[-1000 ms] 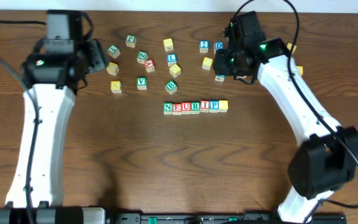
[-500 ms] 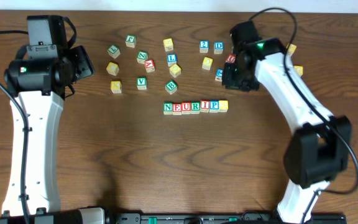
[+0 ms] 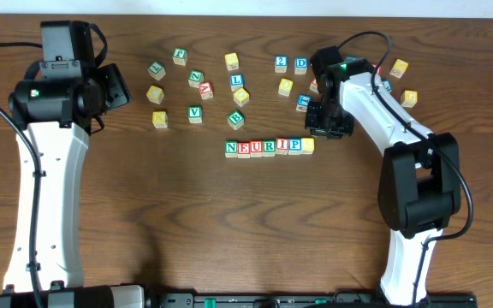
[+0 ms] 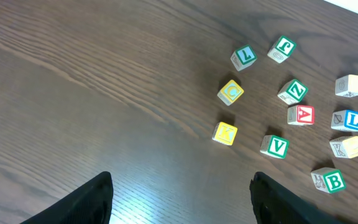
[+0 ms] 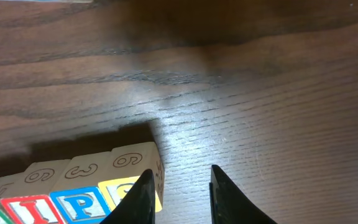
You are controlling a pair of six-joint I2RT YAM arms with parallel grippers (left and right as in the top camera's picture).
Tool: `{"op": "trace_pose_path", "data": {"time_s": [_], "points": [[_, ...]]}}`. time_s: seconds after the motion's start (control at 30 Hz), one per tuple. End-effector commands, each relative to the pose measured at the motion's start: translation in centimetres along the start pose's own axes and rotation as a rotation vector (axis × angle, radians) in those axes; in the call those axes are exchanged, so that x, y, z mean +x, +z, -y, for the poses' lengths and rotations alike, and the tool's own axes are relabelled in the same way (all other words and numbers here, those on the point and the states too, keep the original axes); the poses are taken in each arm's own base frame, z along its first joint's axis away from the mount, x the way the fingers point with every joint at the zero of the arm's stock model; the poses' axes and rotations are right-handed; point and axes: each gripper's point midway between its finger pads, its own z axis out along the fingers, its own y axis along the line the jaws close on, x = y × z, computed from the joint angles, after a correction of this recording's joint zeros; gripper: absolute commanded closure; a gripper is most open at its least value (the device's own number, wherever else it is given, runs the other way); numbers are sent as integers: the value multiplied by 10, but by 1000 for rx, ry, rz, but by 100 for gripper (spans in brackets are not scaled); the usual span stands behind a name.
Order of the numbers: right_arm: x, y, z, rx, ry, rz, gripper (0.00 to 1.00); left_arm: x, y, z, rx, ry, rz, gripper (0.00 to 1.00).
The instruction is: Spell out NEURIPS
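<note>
A row of letter cubes spells N (image 3: 231,148), E (image 3: 244,148), U (image 3: 257,147), R (image 3: 270,146), I (image 3: 282,145), P (image 3: 295,145) and ends in a yellow-faced cube (image 3: 307,145). My right gripper (image 3: 328,128) hangs just right of that yellow cube. In the right wrist view its gripper (image 5: 181,177) is narrowly open with only bare wood between the fingers. The left finger hovers over the edge of the yellow cube (image 5: 132,171), with the P (image 5: 82,202) beside it. My left gripper (image 3: 120,88) is open at the far left, its gripper (image 4: 182,180) empty above the table.
Loose cubes with other letters lie behind the row: a left cluster with V (image 3: 195,113), B (image 3: 236,119) and K (image 3: 159,119), then 2 (image 3: 281,63) and D (image 3: 301,64). More cubes (image 3: 410,97) lie beyond the right arm.
My right gripper has come forward from the back cubes to the right end of the row, and its jaws have narrowed. The left arm shifted slightly left, then held still.
</note>
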Motion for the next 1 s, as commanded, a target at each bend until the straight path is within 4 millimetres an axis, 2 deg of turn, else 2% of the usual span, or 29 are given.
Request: {"op": "trace_pose_path", "data": {"time_s": [0.0, 0.27, 0.53, 0.97], "points": [[3, 11, 9, 28, 24, -18, 76, 4, 3, -2, -8, -16, -15, 30], [4, 20, 8, 18, 22, -10, 76, 4, 3, -2, -8, -16, -15, 30], [3, 20, -8, -16, -46, 13, 76, 4, 3, -2, -8, -16, -15, 30], [1, 20, -9, -21, -46, 17, 77, 4, 3, -2, -8, -16, -15, 30]]}}
